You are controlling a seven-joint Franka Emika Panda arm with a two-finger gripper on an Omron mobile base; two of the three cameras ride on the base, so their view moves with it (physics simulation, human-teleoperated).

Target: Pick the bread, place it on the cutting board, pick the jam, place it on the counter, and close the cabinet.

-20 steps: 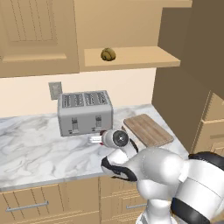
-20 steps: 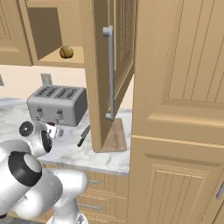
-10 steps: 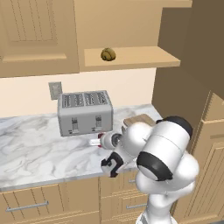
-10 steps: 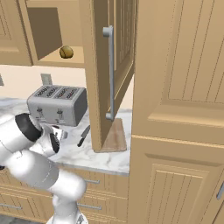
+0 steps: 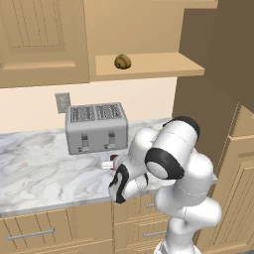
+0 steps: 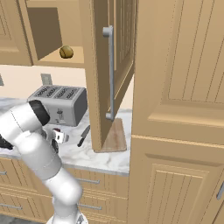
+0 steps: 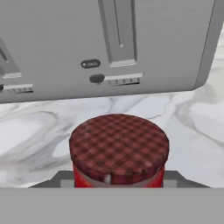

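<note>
The red jam (image 7: 119, 148) with its checked dark red lid sits between my gripper's fingers, just in front of the toaster. My gripper (image 5: 108, 163) (image 6: 58, 136) is shut on the jam (image 5: 113, 158), low over the marble counter (image 5: 39, 173). The bread (image 5: 122, 61) (image 6: 66, 51) lies on the shelf of the open cabinet (image 6: 105, 74). The cutting board (image 6: 116, 134) lies on the counter under the open door, partly hidden by it. In the left base view my arm covers it.
A grey toaster (image 5: 95, 127) (image 6: 59, 103) (image 7: 109, 43) stands against the wall right behind the jam. A black-handled knife (image 6: 83, 135) lies between toaster and board. The cabinet door with its grey bar handle (image 6: 109, 72) juts out over the counter's right end.
My arm's elbow has swung up and forward. The gripper with the jam has sunk a little in front of the toaster. The bread and the door have not moved.
</note>
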